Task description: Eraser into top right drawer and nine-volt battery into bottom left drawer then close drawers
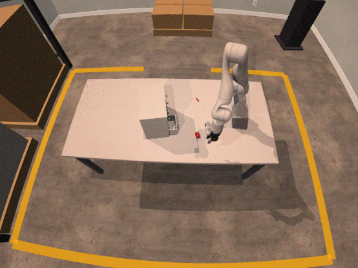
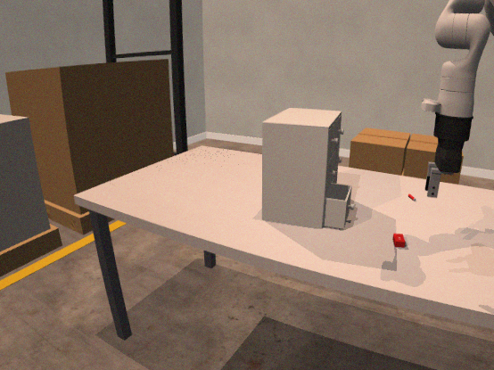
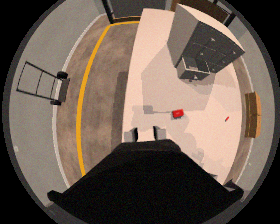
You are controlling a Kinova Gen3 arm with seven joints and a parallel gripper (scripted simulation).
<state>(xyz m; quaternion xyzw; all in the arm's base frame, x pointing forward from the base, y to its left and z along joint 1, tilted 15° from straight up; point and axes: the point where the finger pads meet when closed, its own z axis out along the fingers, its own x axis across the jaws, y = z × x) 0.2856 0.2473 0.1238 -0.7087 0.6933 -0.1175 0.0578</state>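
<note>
The grey chest (image 1: 155,128) (image 2: 294,175) (image 3: 181,37) stands upright. Its bottom-left drawer (image 1: 174,132) (image 2: 335,212) (image 3: 193,75) is pulled partly out and looks level; whether anything lies inside is unclear. The other drawers look pushed in. A red block (image 1: 197,135) (image 2: 399,240) (image 3: 178,114) lies on the table in front of the chest; I cannot tell whether it is the battery or the eraser. A smaller red piece (image 1: 197,99) (image 2: 411,197) (image 3: 227,119) lies farther back. My gripper (image 1: 209,141) (image 2: 431,186) (image 3: 145,132) is open and empty, pointing down above the table, to the red block's right in the top view.
The table (image 1: 106,120) (image 2: 209,184) has its near long edge in front of the chest and the red block. My arm (image 1: 225,91) (image 2: 464,32) reaches in from its base on the table's right part. Cardboard boxes (image 1: 182,18) (image 2: 379,152) stand on the floor behind the table.
</note>
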